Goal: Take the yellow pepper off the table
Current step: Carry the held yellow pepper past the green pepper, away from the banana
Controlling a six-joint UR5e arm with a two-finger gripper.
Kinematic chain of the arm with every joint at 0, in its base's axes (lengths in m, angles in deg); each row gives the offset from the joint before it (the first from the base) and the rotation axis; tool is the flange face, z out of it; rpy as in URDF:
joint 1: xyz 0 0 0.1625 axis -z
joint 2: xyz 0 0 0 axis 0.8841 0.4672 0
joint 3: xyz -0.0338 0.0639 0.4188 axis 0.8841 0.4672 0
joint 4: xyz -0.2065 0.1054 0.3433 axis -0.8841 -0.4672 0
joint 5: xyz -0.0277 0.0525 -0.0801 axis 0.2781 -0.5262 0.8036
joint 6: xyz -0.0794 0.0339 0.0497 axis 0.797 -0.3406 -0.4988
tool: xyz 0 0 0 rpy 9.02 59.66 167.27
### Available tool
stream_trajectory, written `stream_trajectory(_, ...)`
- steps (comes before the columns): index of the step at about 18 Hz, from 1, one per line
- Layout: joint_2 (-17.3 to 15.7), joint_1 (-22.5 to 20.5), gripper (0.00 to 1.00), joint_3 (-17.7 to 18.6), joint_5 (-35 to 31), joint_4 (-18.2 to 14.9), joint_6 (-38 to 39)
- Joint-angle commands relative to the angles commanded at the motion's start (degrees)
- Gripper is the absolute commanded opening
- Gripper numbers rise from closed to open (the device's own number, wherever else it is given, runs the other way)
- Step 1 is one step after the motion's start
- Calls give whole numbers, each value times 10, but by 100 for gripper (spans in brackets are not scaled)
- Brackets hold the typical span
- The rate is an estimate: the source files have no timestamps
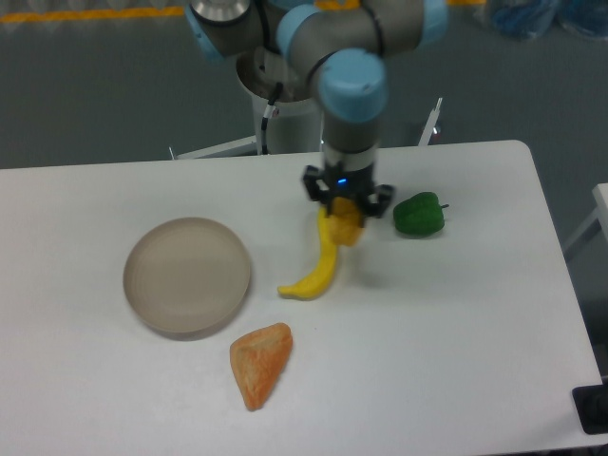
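The yellow pepper — small, lumpy, apparently pinched in the tool.

From where I stand there is nothing to read anywhere: no lettering, label, brand, number or sign shows on the arm, on the worktop or on any of the things lying on it.
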Motion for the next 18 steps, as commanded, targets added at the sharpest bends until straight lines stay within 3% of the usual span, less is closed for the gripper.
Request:
stream_trajectory(3,52,-40,15,-54,3,-1,-83)
stream_trajectory(11,192,-40,16,-176,6,-1,-227)
stream_trajectory(13,205,-41,16,-197,9,-2,-240)
stream_trajectory(18,224,-38,16,-211,12,-1,-241)
